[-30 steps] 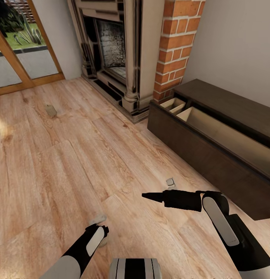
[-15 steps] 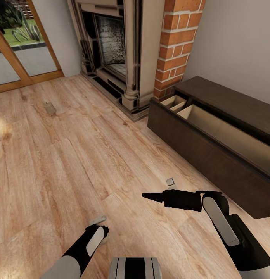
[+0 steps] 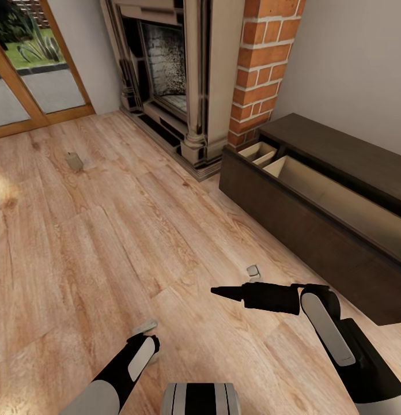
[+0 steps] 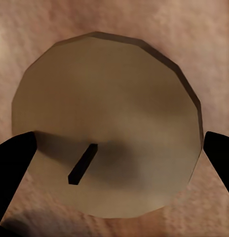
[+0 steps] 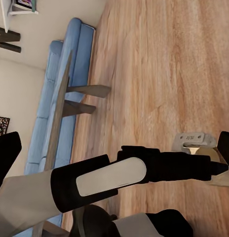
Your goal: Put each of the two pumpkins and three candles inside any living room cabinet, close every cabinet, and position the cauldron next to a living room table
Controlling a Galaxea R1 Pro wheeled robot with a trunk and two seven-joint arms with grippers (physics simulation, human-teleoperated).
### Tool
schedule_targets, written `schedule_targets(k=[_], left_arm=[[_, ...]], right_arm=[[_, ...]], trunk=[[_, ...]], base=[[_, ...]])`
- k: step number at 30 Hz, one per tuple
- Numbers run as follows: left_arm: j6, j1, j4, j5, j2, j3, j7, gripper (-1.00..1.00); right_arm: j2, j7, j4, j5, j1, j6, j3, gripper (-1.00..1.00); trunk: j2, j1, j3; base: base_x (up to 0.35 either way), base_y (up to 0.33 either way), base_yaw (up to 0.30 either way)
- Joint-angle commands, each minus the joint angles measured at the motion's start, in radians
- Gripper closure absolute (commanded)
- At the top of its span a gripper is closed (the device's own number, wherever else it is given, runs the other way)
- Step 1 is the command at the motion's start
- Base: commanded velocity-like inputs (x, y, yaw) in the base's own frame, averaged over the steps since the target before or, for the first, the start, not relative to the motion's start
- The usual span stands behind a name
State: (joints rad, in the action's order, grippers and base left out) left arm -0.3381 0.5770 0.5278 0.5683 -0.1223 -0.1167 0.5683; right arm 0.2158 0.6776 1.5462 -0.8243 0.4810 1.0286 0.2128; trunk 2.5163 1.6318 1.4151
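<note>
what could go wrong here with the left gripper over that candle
The left gripper straddles the candle, whose wide top nearly spans the open fingers, so a fingertip may land on its rim and tip it. After lifting, the carry to the open cabinet must pass the right gripper and another candle lying on the floor.

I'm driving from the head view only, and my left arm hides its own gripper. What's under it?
Observer: In the left wrist view, a candle sits between the two fingers of the left gripper. It is seen from above, with its wick showing.
Operator: Is the gripper closed on it?
Observer: No. The fingers stand apart, one at either edge of the candle. I can't tell whether they touch it.
Operator: And the other arm? Its tip looks like a single point to me.
Observer: The right wrist view shows the right gripper with its fingers wide apart, holding nothing.
</note>
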Motion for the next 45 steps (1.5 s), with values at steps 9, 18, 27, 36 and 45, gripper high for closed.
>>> schedule_targets(k=[9,18,27,36,45], left_arm=[[-0.005,0.000,0.001,0.008,0.003,-0.006,0.007,1.00],[-0.005,0.000,0.002,0.008,0.003,-0.006,0.007,1.00],[-0.005,0.000,0.002,0.008,0.003,-0.006,0.007,1.00],[-0.007,0.000,0.003,0.010,0.005,-0.002,0.007,1.00],[-0.016,-0.006,0.128,0.031,0.017,0.005,0.001,1.00]], right_arm=[[0.000,0.005,0.000,0.003,0.001,0.002,0.000,-1.00],[0.000,0.004,-0.001,0.004,0.001,0.002,0.000,-1.00],[0.000,0.005,-0.001,0.003,0.001,0.002,0.000,-1.00],[0.000,0.004,-0.002,0.003,0.001,0.002,0.000,-1.00],[0.000,0.001,-0.013,0.004,0.001,0.002,0.000,-1.00]], trunk=[[0.000,0.000,0.001],[0.000,0.000,0.001],[0.000,-0.001,-0.011],[-0.003,-0.005,-0.046],[-0.005,-0.009,-0.080]], base=[[0.000,0.000,0.000],[0.000,0.000,0.000],[0.000,0.000,0.000],[0.000,0.000,0.000],[0.000,0.000,0.000]])
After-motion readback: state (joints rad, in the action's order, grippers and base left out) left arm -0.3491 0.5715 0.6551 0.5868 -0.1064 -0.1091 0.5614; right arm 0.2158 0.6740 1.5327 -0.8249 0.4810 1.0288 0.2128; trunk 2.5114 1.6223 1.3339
